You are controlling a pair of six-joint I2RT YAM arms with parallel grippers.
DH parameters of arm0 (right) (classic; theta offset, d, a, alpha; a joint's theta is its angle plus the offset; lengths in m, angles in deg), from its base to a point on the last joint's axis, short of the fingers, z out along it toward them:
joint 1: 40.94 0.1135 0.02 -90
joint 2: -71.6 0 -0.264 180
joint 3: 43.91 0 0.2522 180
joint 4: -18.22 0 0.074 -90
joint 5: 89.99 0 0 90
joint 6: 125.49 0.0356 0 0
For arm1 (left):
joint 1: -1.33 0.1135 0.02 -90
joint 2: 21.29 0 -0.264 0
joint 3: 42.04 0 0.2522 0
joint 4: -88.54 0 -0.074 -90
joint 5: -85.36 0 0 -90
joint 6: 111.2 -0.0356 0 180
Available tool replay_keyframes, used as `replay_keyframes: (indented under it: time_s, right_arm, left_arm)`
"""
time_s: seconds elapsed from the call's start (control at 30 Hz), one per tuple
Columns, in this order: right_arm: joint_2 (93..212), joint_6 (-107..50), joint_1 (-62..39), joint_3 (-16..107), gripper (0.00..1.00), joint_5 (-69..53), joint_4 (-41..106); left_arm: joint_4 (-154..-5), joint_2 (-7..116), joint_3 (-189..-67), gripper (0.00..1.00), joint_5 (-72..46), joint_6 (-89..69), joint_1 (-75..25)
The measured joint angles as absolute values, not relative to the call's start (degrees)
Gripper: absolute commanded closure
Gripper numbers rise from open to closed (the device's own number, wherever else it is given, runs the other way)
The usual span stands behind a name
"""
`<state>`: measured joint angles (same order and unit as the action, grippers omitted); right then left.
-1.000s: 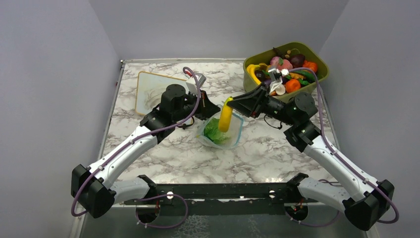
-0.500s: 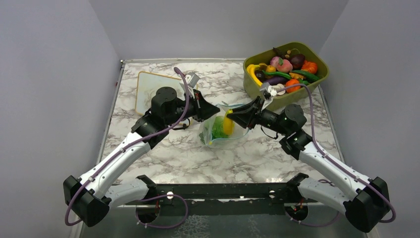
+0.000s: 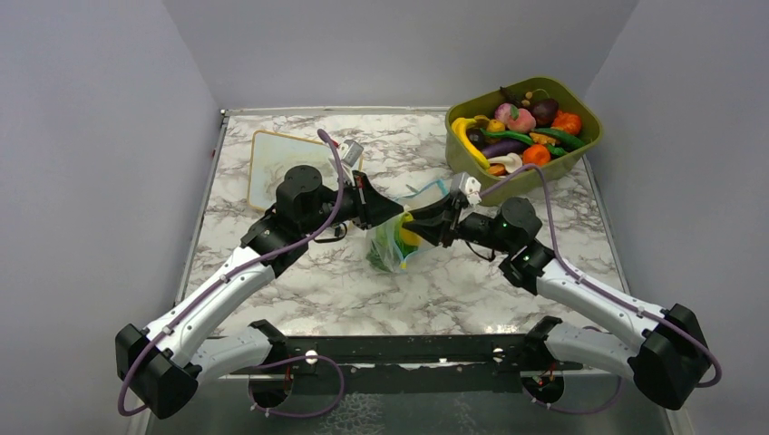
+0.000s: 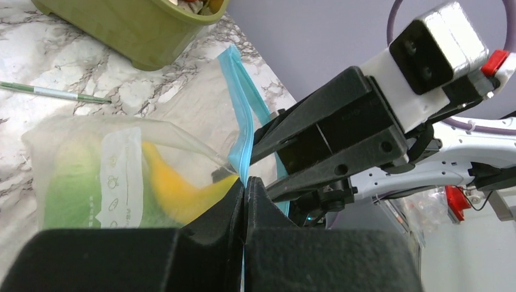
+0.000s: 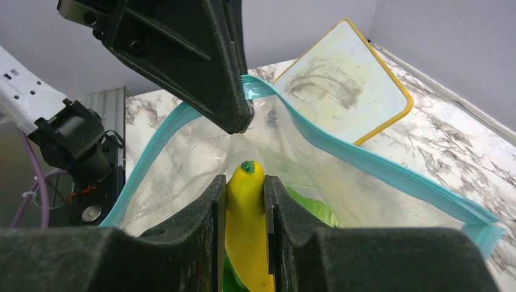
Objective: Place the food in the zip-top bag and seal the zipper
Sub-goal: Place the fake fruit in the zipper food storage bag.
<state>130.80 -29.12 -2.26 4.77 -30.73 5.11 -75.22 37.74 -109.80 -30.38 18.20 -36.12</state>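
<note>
Left claw (image 4: 244, 185) pinches the teal mouth strip (image 5: 389, 173) of a clear crinkly plastic zip-top bag (image 3: 385, 254) mid-surface. Right claw (image 5: 245, 182) squeezes a yellow toy banana (image 5: 246, 219) inside it. Olive-green tub (image 3: 580, 145) sits at the far-right corner.

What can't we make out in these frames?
- Top view: bag mouth, hidden under left end effector and right end effector.
- Left wrist: lettuce and banana, blurred through the bag's cloudy film.
- Right wrist: banana's lower end cut off by bottom edge; lettuce mostly behind fingers.
- Top view: tub pieces too small to name.
</note>
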Motion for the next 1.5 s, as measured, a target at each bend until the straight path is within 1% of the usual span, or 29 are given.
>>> replay_keyframes:
  time_s: [0.23, 0.47, 0.57, 0.93, 1.17, 1.23, 1.27, 1.33, 1.43, 1.5]
  right_arm:
    - [133.6, -33.4, 2.09, 4.92, 0.91, -28.92, 5.7]
    - [135.46, -34.1, 3.4, 4.92, 0.9, -25.4, 6.48]
    - [135.22, -33.82, 3.44, 4.81, 0.88, -24.46, 6.66]
    - [137.16, -27.98, 3.72, 4.22, 0.87, -24.02, 6.83]
    - [138.85, -23.55, 3.79, 3.78, 0.8, -19.74, 5.85]
    - [139.9, -22.74, 3.81, 4.77, 0.81, -18.69, 6.83]
    - [140.44, -22.26, 3.81, 5.53, 0.85, -18.41, 7.75]
    - [141.34, -21.25, 3.86, 7.28, 0.89, -18.06, 10.0]
    - [141.8, -19.79, 3.86, 9.66, 0.89, -17.97, 13.89]
    - [141.8, -18.93, 3.86, 11.26, 0.86, -17.51, 16.84]
  left_arm:
    - [-77.14, 37.74, -108.03, 1.0, -32.04, 19.01, -36.12]
    - [-77.1, 37.78, -107.72, 1.0, -32.54, 19.03, -36.12]
    - [-77.49, 38.04, -107.76, 1.0, -32.8, 19.62, -36.12]
    - [-78.32, 38.22, -107.89, 1.0, -33.31, 19.38, -36.12]
    - [-77.65, 37.98, -107.89, 1.0, -33.28, 17.63, -36.12]
    - [-76.71, 37.98, -107.87, 1.0, -33.22, 16.72, -36.12]
    - [-76.14, 37.98, -107.87, 1.0, -33.06, 16.13, -36.12]
    - [-75.5, 37.98, -107.87, 1.0, -32.63, 14.92, -36.12]
    - [-75.15, 37.96, -107.87, 1.0, -32.23, 13.52, -36.12]
    - [-74.98, 37.96, -107.87, 1.0, -32.21, 12.87, -36.12]
